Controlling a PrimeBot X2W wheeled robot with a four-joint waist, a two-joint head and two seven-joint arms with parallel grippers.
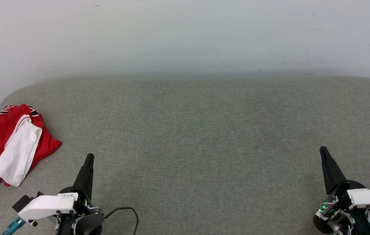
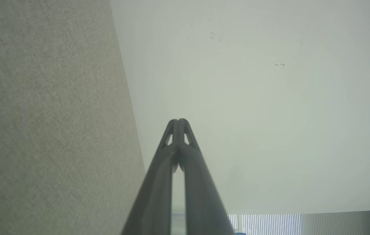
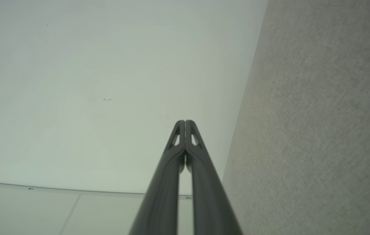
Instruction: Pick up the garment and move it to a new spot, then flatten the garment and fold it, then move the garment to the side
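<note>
**Jersey bunched at the left edge, both hands clenched and empty**

The garment [image 1: 12, 143] lies in a crumpled heap at the left edge of the head view, about mid-height, on the grey cloth-topped table [image 1: 198, 137]. Part of it runs out of the frame. It is red, with a white sleeve [image 1: 18, 153] flopped across the top.

The left hand [image 1: 89, 158] sits at the lower left of the frame, near the heap's lower right corner but apart from it. The right hand [image 1: 322, 150] sits at the lower right, well apart from the heap. Both are clenched, fingers pressed together with nothing between them. Each wrist view confirms this, the tips meeting against the pale wall [image 1: 185, 36].

Judging by the folds, the cloth is thin, light and limp. It will likely drape and trail from whatever point is pinched, and may drag a little on the table's nap. No step of the task looks begun.

The left hand is the nearer one and would have to open first. A sensible hold is the red point of fabric at the heap's right, or a raised ridge beside the sleeve. The loose sleeve alone is a poorer choice, since it could pull out and leave the rest behind.
</note>
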